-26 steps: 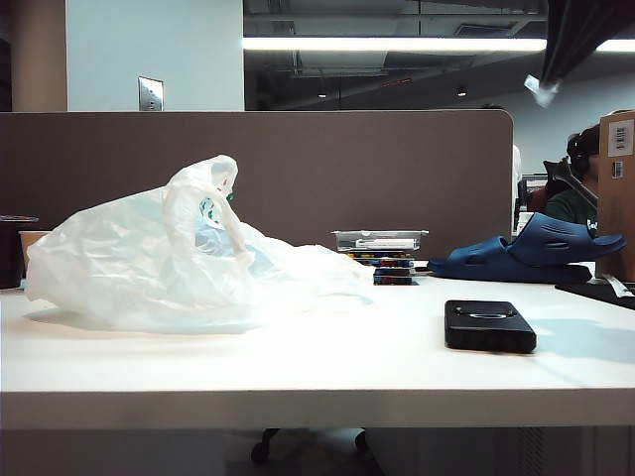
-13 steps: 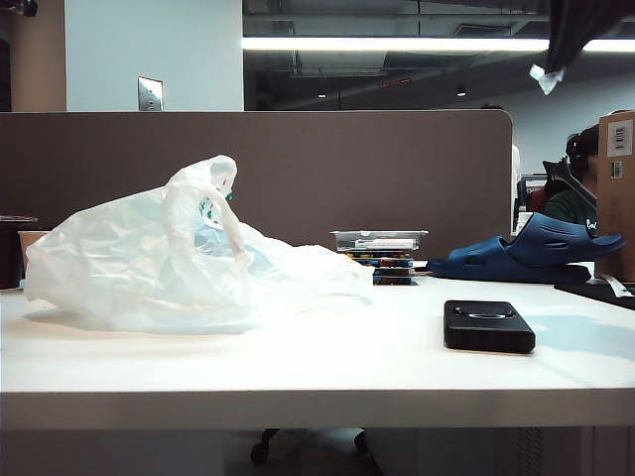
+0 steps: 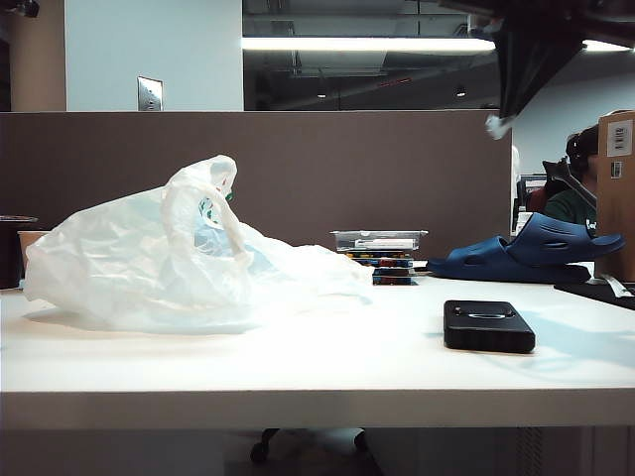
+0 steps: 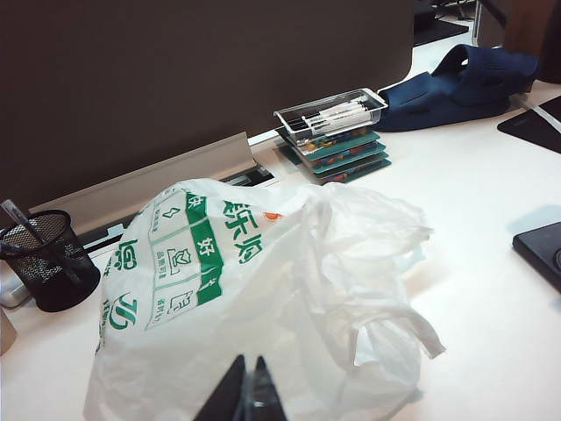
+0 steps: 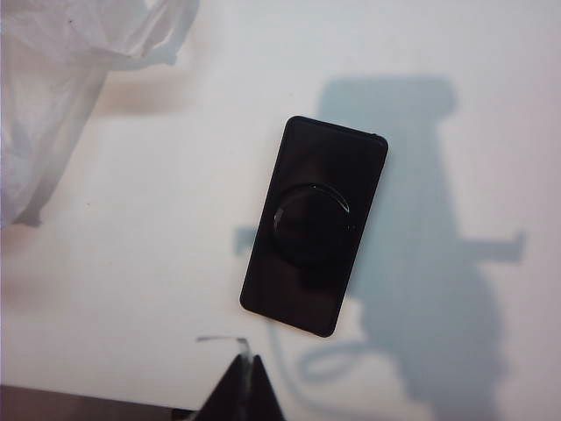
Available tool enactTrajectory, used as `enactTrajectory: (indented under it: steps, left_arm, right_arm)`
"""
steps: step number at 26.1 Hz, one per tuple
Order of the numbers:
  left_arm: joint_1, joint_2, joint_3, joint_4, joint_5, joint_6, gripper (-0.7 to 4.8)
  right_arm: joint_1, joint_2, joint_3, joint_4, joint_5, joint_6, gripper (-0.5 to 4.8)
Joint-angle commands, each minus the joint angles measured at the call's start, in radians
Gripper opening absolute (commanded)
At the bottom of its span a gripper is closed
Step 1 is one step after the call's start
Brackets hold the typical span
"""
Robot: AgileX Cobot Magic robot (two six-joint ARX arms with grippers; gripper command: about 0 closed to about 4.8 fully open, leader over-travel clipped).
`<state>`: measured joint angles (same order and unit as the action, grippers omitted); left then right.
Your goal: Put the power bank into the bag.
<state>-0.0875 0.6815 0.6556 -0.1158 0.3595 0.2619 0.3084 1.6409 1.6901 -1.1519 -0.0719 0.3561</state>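
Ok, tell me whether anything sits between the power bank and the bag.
Nothing visible: only bare white table lies between the power bank and the bag. The clear cases and blue clog sit farther back.

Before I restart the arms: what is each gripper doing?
Left gripper: shut, empty, above the bag.
Right gripper: shut, empty, above the power bank.

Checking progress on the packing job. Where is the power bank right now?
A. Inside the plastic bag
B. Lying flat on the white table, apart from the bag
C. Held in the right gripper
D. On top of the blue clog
B: the power bank lies flat on the table, clear of the bag, with the shut right gripper above it.
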Motion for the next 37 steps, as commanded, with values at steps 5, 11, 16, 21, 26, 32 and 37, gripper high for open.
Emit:
enactTrajectory:
  steps: [5, 11, 16, 21, 26, 32, 37]
  left_arm:
    - [0.002, 0.001, 0.003, 0.013, 0.002, 0.023, -0.06]
    - [0.002, 0.001, 0.003, 0.017, 0.001, 0.027, -0.06]
    - [0.002, 0.025, 0.003, 0.073, 0.012, 0.027, -0.06]
    - [0.002, 0.056, 0.003, 0.088, 0.074, 0.027, -0.06]
    - [0.002, 0.068, 0.004, 0.085, 0.183, 0.042, -0.06]
    - [0.002, 0.072, 0.004, 0.022, 0.214, 0.066, -0.06]
    - [0.002, 0.072, 0.003, -0.031, 0.228, 0.083, -0.06]
  right_arm:
    - [0.011, 0.065, 0.002, 0.005, 0.014, 0.101, 1.61]
    - [0.011, 0.087, 0.002, 0.005, 0.059, 0.124, 3.26]
    - [0.011, 0.101, 0.000, 0.006, 0.103, 0.126, 4.67]
    - [0.019, 0.135, 0.000, 0.006, 0.126, 0.127, 4.79]
    - [0.061, 0.186, 0.000, 0.034, 0.152, 0.127, 4.79]
    - [0.081, 0.253, 0.000, 0.031, 0.167, 0.128, 4.79]
    - [0.081, 0.262, 0.000, 0.034, 0.213, 0.172, 4.79]
